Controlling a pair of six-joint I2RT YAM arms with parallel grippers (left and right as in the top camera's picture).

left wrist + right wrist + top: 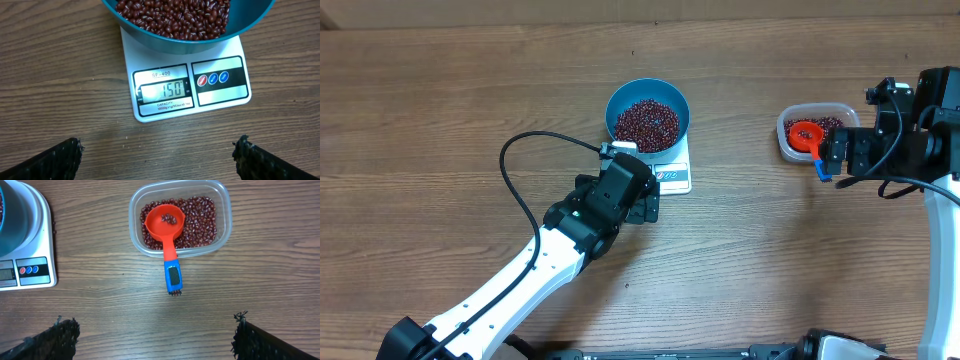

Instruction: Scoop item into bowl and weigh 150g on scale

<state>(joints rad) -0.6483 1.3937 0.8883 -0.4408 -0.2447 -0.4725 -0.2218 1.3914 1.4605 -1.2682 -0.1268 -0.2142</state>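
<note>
Sitting on the scale (220, 97), the bowl (620, 100) holds beans (646, 122); left pincer (157, 149) and right pincer (155, 329) gape empty; scoop (167, 227) rests in the tub (223, 210) at right.

Wood-grain tbl (440, 90), even light

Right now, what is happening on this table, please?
Nothing is being held at this moment. The blue bowl, full of red beans, stands on the white scale, and the display shows 150. The left gripper is open in front of the scale, touching nothing. The red scoop lies in the clear tub of beans with its handle over the rim. The right gripper is open, apart from it. The weighing looks done.
</note>
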